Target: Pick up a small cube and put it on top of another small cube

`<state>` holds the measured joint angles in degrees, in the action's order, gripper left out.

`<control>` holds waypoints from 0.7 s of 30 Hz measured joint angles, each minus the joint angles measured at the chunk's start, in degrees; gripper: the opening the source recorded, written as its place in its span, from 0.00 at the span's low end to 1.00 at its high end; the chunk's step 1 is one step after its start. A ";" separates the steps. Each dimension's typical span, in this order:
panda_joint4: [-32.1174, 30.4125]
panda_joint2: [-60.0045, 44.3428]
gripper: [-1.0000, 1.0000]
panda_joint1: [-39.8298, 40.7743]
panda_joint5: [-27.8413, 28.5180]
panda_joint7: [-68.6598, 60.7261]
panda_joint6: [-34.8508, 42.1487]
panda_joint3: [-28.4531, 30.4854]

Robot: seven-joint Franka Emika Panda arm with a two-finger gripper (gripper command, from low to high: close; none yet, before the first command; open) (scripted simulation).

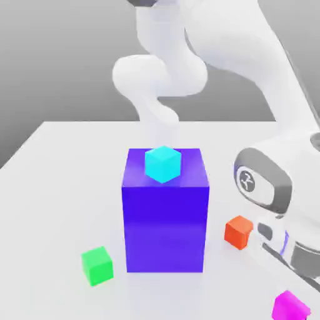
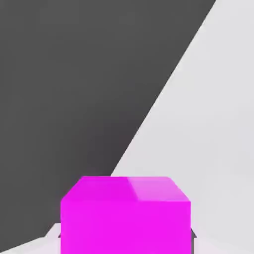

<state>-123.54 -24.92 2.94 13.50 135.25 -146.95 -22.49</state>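
Magenta cube (image 2: 126,214) between closed fingers, green cube (image 1: 97,265) beside blue block (image 1: 165,219)

Arm (image 1: 281,125) bent low at exterior view's right; end effector closed.

Colours: small cube (image 2: 126,213) magenta-pink; another small cube (image 1: 97,265) green; top cube (image 1: 163,164) cyan on blue-violet block (image 1: 165,219); fourth cube (image 1: 238,232) orange-red; counter (image 1: 56,175) white.
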 joint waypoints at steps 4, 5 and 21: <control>-3.21 4.64 0.00 5.00 -5.95 -4.23 -0.22 -1.68; -4.00 5.78 0.00 6.16 -7.38 -5.26 -0.25 -1.99; -14.01 19.07 0.00 20.74 -16.65 -28.56 -0.75 0.49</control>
<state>-137.55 -5.85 23.68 -3.15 106.69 -147.70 -22.01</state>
